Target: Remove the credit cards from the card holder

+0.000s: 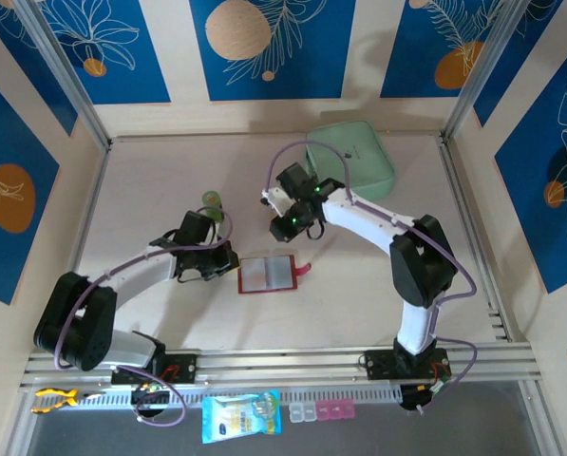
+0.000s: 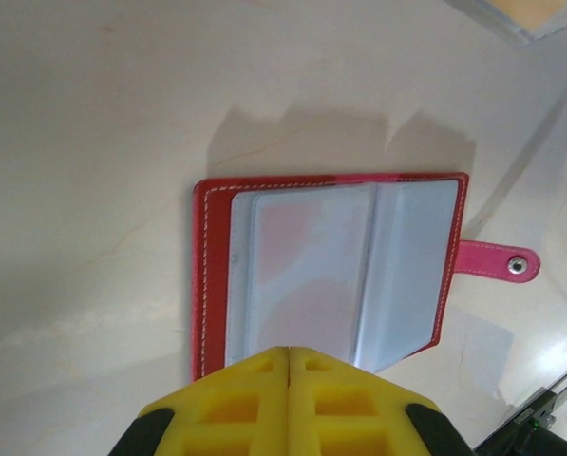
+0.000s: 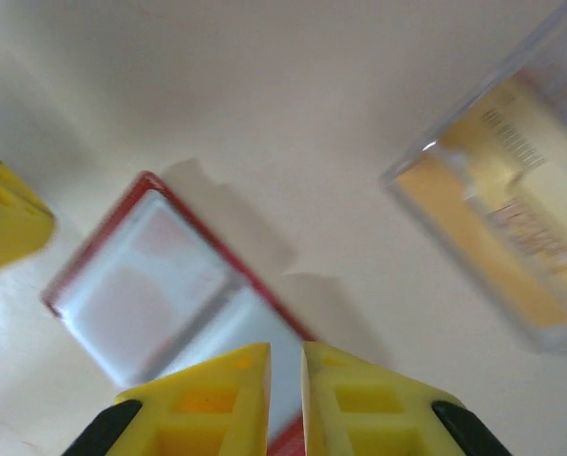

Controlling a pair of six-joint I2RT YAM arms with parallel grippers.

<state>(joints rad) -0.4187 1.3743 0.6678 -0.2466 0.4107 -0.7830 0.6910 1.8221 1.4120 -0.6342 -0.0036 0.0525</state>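
The card holder (image 1: 264, 275) lies open and flat on the table, dark red with pale clear sleeves (image 2: 340, 271) and its snap tab (image 2: 497, 261) out to the right. A pinkish tint shows through the left sleeve. My left gripper (image 2: 290, 351) is shut, its tips at the holder's far left corner. My right gripper (image 3: 285, 353) hovers above the holder's far edge (image 1: 285, 228), jaws a narrow gap apart with nothing between them. A clear plastic box with yellow-orange contents lies on the table to its right, blurred.
A mint-green zip pouch (image 1: 349, 160) sits at the back behind the right arm. A small green object (image 1: 211, 199) lies beyond the left gripper. A blue packet (image 1: 242, 415) and small pill boxes (image 1: 321, 411) lie past the front rail.
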